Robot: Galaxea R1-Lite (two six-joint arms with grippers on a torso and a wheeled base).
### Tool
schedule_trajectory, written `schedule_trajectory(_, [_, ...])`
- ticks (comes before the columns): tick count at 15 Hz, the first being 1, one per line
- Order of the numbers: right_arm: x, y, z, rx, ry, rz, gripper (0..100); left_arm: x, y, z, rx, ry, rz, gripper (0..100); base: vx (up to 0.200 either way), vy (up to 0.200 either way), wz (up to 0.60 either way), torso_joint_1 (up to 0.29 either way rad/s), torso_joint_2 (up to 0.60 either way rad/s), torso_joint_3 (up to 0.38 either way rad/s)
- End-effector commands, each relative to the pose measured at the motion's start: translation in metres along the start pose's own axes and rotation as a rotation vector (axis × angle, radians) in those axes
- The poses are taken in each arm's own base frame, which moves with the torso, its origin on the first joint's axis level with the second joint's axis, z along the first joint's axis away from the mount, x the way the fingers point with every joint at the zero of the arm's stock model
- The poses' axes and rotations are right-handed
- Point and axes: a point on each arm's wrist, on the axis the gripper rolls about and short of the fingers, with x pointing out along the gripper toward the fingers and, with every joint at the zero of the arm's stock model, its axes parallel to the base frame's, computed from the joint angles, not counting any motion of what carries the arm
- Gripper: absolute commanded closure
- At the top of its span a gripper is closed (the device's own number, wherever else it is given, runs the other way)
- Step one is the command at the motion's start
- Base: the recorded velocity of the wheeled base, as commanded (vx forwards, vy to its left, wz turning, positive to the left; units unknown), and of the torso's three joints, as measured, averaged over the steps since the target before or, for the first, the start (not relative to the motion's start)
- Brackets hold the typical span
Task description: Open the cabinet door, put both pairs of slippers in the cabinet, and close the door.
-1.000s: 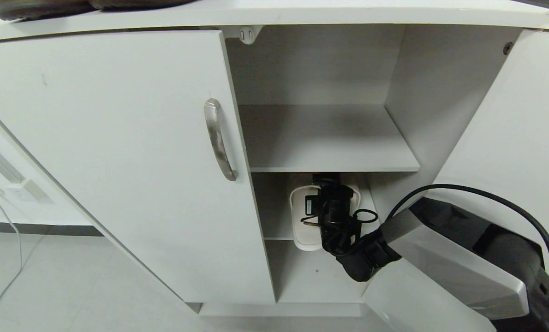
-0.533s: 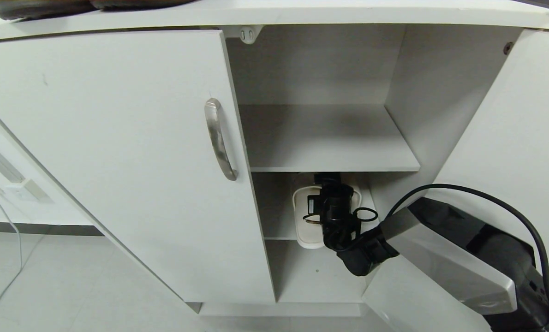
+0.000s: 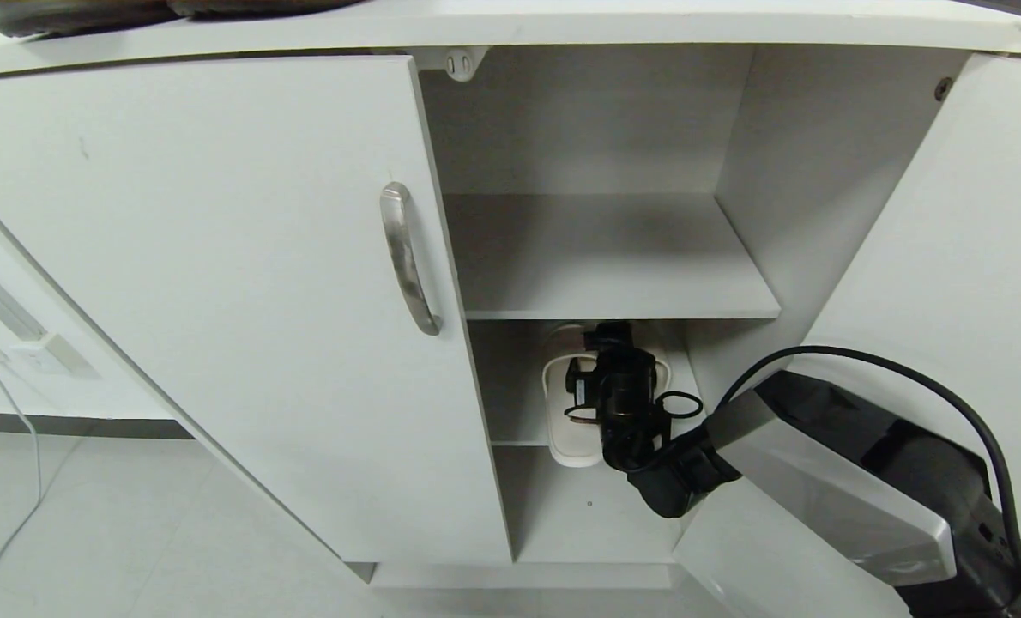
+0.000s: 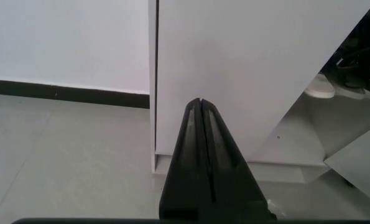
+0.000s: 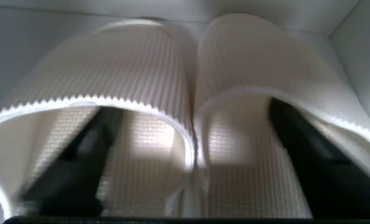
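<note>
Sitting on the lower shelf, at 6 o'clock under the upper shelf: white pair, heels poking a bit over the front edge. R gripper is in there w/ it. Jaws spread, one finger inside each slipper, the two inner walls between them, not squeezing by the look of it. L gripper hangs low outside, near the cabinet base, jaws pressed together, nothing in them. Shut door at 9 o'clock, open door at 3. Dark pair, prob. the 2nd, up on the cabinet top at 10 o'clock.

Step in hand, I'd say: let go & back out. To do it well, keep the jaws wide so the fingers don't snag the straps. Pull straight back toward 6 o'clock, low enough to miss the upper shelf's edge, or the pair drags off. A nudge deeper first wouldn't hurt: the heels overhang & the door must shut later. Then the dark pair, then the door.

Writing/brands: none legible on slippers, cabinet or arm.
</note>
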Motion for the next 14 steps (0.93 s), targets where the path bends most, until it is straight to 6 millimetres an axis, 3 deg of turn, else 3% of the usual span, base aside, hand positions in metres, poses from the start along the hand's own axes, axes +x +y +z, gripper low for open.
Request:
schedule_trajectory(1, [-0.007, 0.0, 0.007, -0.001, 0.0, 0.006, 0, 0.0, 0.0, 0.0, 0.0, 0.002, 0.001, 100, 0.0, 0.0, 0.0, 0.0, 0.0, 0.0])
schedule_trajectory(5, [-0.031, -0.009, 0.015, -0.011, 0.012, 0.024, 0, 0.0, 0.0, 0.0, 0.0, 0.002, 0.001, 100, 0.0, 0.0, 0.0, 0.0, 0.0, 0.0])
schedule_trajectory(10, [-0.098, -0.012, 0.023, -0.019, 0.016, 0.121, 0, 0.0, 0.0, 0.0, 0.0, 0.0, -0.001, 100, 0.0, 0.0, 0.0, 0.0, 0.0, 0.0])
schedule_trajectory(12, [-0.126, -0.016, 0.017, -0.03, 0.027, 0.174, 0, 0.0, 0.0, 0.0, 0.001, 0.002, -0.001, 100, 0.0, 0.0, 0.0, 0.0, 0.0, 0.0])
schedule_trajectory(14, [-0.141, -0.023, 0.015, -0.013, 0.008, 0.224, 0, 0.0, 0.0, 0.0, 0.001, 0.002, -0.001, 100, 0.0, 0.0, 0.0, 0.0, 0.0, 0.0])
